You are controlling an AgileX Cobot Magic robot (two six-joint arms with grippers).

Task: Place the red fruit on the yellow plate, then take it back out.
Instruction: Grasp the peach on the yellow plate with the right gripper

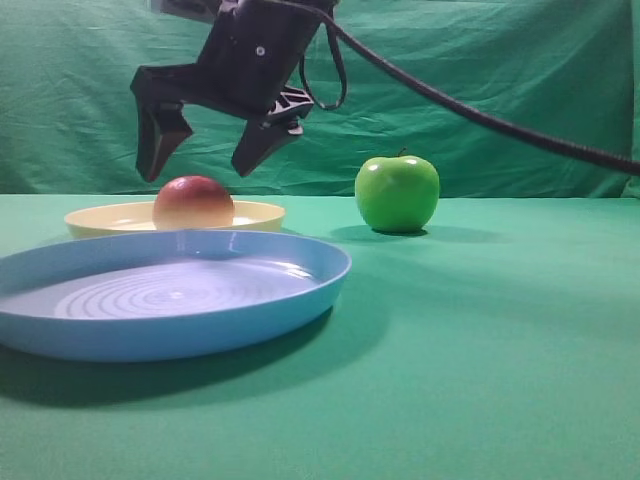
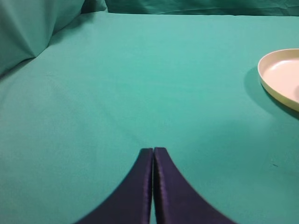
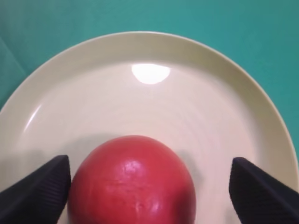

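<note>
One red fruit [image 3: 131, 182] on yellow plate [image 3: 154, 56]

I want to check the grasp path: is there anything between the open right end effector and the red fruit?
Nothing: in the exterior high view only open air separates the right end effector from the red fruit on the yellow plate.

A staged lab or studio set-up for robot recording: green cloth [image 1: 500, 360] spread flat as a tabletop, the same creased green cloth hung as a backdrop [image 1: 520, 70], plastic-looking props laid out, cabled black robot arm [image 1: 250, 50] overhead.
</note>
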